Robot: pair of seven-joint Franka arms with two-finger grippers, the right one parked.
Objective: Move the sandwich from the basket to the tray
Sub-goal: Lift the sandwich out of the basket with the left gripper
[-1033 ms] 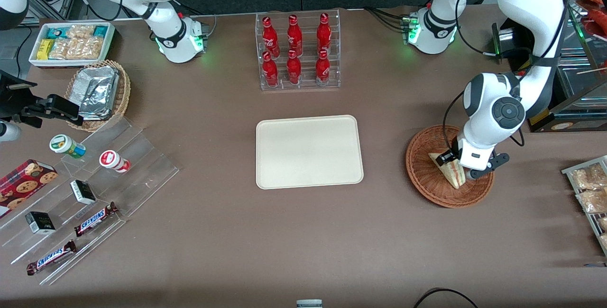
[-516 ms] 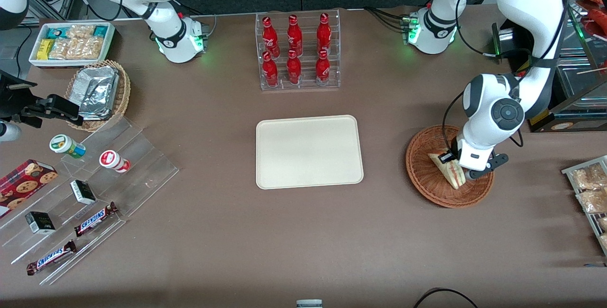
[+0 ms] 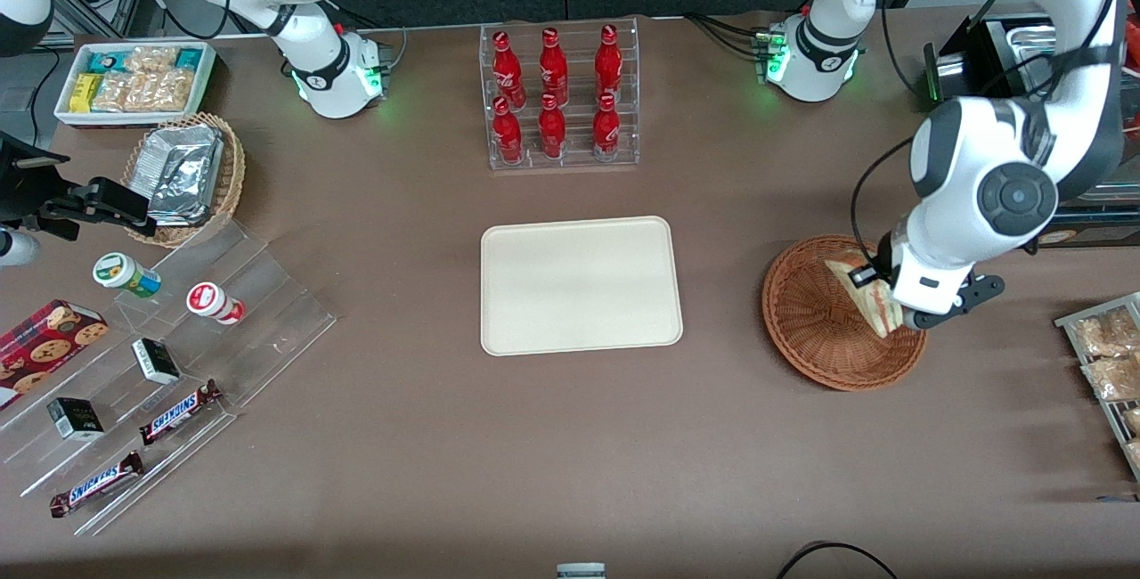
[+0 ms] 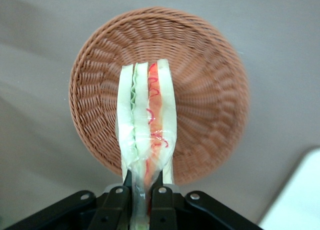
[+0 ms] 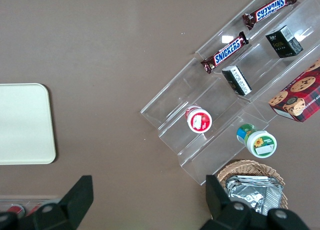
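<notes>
The reddish-brown wicker basket (image 3: 824, 321) sits toward the working arm's end of the table. My left gripper (image 3: 877, 298) is above the basket and shut on the sandwich (image 3: 866, 296), a pale bread wedge with pink-red and green layers, held up off the basket floor. In the left wrist view the fingers (image 4: 162, 202) pinch the sandwich's (image 4: 146, 120) wrapped end, with the basket (image 4: 210, 85) well below it. The cream tray (image 3: 581, 285) lies at the table's middle; a corner of it shows in the left wrist view (image 4: 300, 195).
A clear rack of red bottles (image 3: 559, 98) stands farther from the camera than the tray. A wire rack of snack packets (image 3: 1109, 356) lies beside the basket. A tan basket with foil packets (image 3: 185, 174), a white snack bin (image 3: 134, 80) and clear steps with snacks (image 3: 160, 365) are toward the parked arm's end.
My left gripper has risen with the sandwich, lifting it off the basket floor, and the arm has swung up and a little away from the tray.
</notes>
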